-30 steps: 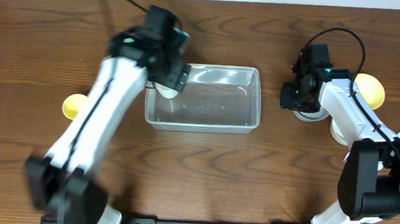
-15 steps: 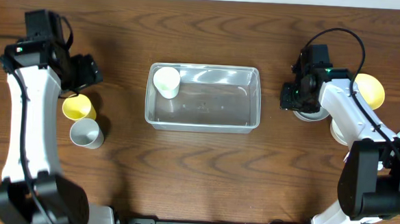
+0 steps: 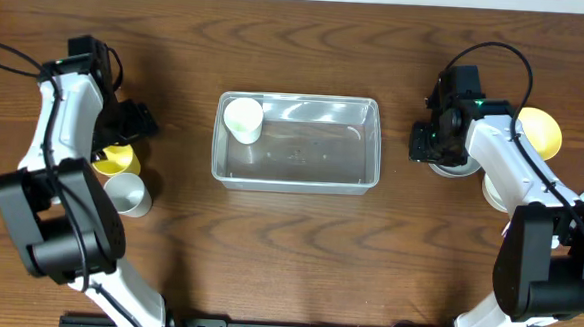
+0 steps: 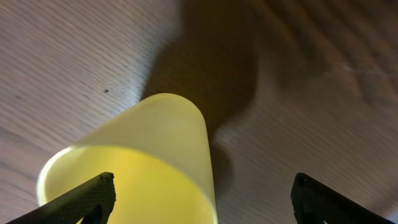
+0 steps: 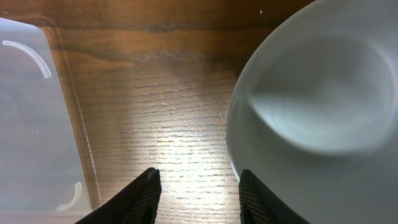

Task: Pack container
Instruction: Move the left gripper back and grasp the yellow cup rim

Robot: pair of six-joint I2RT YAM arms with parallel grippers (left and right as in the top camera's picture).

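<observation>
The clear container (image 3: 366, 177) stands mid-table with a white cup (image 3: 243, 119) in its far left corner. My left gripper (image 3: 129, 125) is open over a yellow cup (image 3: 118, 158) at the left. In the left wrist view the yellow cup (image 4: 137, 155) lies under the left finger of the open jaws (image 4: 205, 199), untouched. My right gripper (image 3: 425, 142) is open at the edge of a white bowl (image 3: 454, 169). In the right wrist view the bowl's rim (image 5: 317, 99) sits at the right finger of the jaws (image 5: 199, 193), and the container wall (image 5: 31, 112) is at the left.
A pale grey cup (image 3: 128, 193) stands just in front of the yellow cup. A yellow bowl (image 3: 540, 131) and another white bowl (image 3: 491, 191) sit at the right, partly under my right arm.
My left arm has swung from the container's left end, where the white cup now stands, out to the left over the yellow cup. The right arm has not moved.
</observation>
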